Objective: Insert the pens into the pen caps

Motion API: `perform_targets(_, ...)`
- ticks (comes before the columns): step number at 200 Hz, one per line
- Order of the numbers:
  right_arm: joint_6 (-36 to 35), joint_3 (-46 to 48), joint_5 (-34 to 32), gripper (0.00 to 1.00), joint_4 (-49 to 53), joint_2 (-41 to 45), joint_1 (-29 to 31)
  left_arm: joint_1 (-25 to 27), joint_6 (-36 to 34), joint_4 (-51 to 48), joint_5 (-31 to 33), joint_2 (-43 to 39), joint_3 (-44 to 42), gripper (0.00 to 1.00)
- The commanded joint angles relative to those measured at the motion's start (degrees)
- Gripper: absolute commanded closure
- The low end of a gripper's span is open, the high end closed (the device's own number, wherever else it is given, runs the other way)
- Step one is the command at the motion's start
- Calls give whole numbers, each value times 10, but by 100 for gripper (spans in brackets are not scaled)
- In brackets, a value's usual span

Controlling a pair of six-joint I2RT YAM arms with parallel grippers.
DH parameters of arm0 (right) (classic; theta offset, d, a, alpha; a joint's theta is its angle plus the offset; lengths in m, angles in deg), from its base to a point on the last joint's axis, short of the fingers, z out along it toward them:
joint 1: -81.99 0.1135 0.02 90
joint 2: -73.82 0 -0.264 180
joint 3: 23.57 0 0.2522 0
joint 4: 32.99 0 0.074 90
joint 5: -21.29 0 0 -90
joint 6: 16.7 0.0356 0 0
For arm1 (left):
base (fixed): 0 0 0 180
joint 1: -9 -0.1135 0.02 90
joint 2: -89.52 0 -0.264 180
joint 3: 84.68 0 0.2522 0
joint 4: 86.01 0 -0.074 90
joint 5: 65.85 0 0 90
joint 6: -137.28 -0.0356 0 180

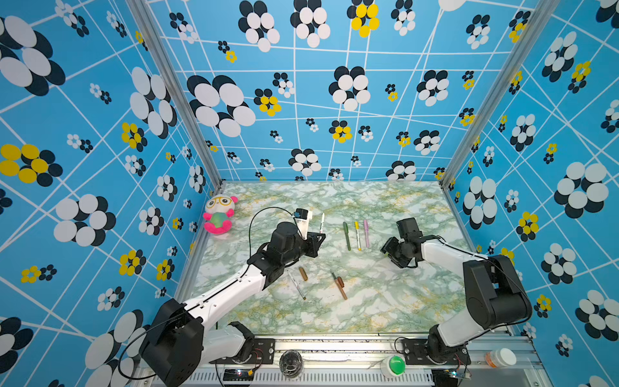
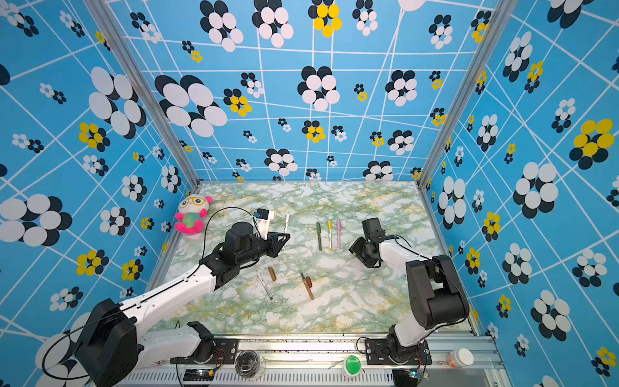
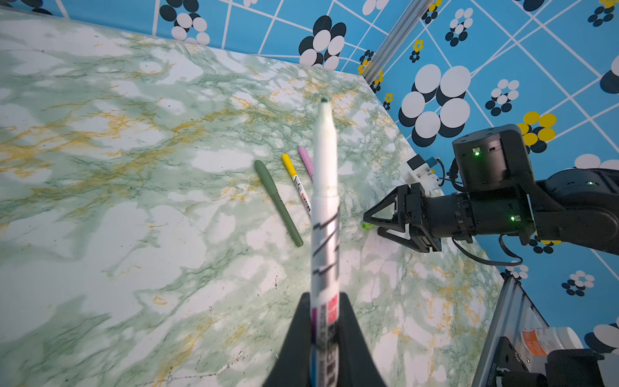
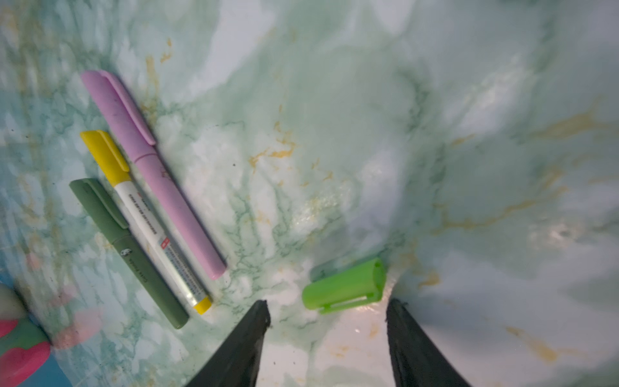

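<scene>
My left gripper point(image 3: 324, 301) is shut on a white pen point(image 3: 324, 187) and holds it above the marble table, its tip pointing away; both top views show it point(image 1: 322, 222) point(image 2: 286, 222). A lime green pen cap point(image 4: 345, 286) lies on the table just past the tips of my open right gripper point(image 4: 329, 302), apart from both fingers. Left of it lie three capped pens: dark green point(image 4: 127, 251), yellow-capped white point(image 4: 150, 224) and pink point(image 4: 157, 174). Nearer the front lie a white pen point(image 1: 297, 284) beside a brown cap point(image 1: 303, 273), and a brown pen point(image 1: 341, 291) beside a reddish-brown cap point(image 1: 341, 281).
A pink and white plush toy point(image 1: 219, 214) sits at the table's back left corner. On the front rail stand a white jar with a green top point(image 1: 395, 365), a white bottle point(image 1: 500, 358) and a dark round object point(image 1: 290, 362). Patterned blue walls close in three sides.
</scene>
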Motion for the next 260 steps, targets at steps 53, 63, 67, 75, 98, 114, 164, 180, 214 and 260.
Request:
perform_targets(53,20,-3,-8,51,15,-85,6,-5,-9,-6,7,-20,2,100)
perform_targets(63,16,-8,-11,53,17,-92,6,-5,-10,-7,7,-20,2,100)
perform_targets(67,14,-10,-11,54,19,-95,6,-5,-9,-6,7,-19,3,100)
perform_targets(75,10,-14,-14,55,21,-100,6,-5,-9,-7,7,-19,3,100)
perform_targets(98,-1,-21,-24,57,34,-110,6,-6,-10,-9,8,-19,4,100)
perform_targets(114,-8,-25,-32,57,41,-113,6,-6,-11,-9,8,-18,4,100)
perform_targets(164,-31,-45,-42,59,67,-138,2,-7,-11,-8,7,-21,3,100)
perform_targets(180,-44,-58,-45,63,79,-146,1,-7,-12,-10,8,-23,3,100)
perform_targets(214,-56,-71,-41,67,94,-155,3,-8,-13,-11,8,-26,2,100)
perform_targets(260,-74,-106,-32,72,142,-178,3,-10,-11,-9,3,-24,5,100)
